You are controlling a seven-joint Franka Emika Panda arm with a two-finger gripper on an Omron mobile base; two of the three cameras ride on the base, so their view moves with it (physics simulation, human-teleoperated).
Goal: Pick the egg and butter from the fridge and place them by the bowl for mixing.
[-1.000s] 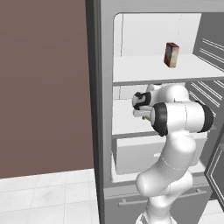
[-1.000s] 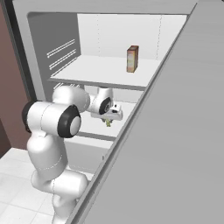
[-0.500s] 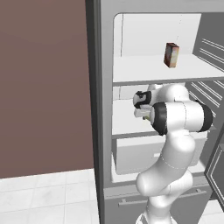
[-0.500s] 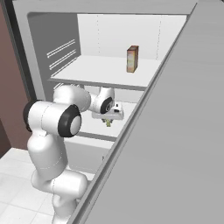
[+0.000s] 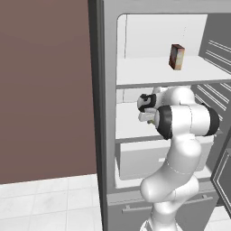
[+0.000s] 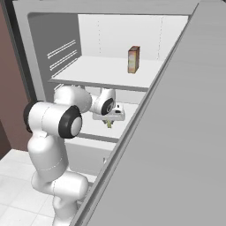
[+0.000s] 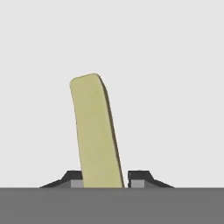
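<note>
A red-brown carton box (image 5: 177,57) stands upright on a white shelf, at about one o'clock in the left base view and at twelve o'clock in the right base view (image 6: 133,60). A dark brown wall panel (image 5: 45,90) occupies the nine o'clock side of the left base view. White floor tiles (image 5: 45,203) lie at seven o'clock below that panel.

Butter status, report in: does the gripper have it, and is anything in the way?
Gripper shut on the butter, inside the fridge over the middle shelf. Carton a shelf up, well clear. Nothing blocking the way out.
</note>
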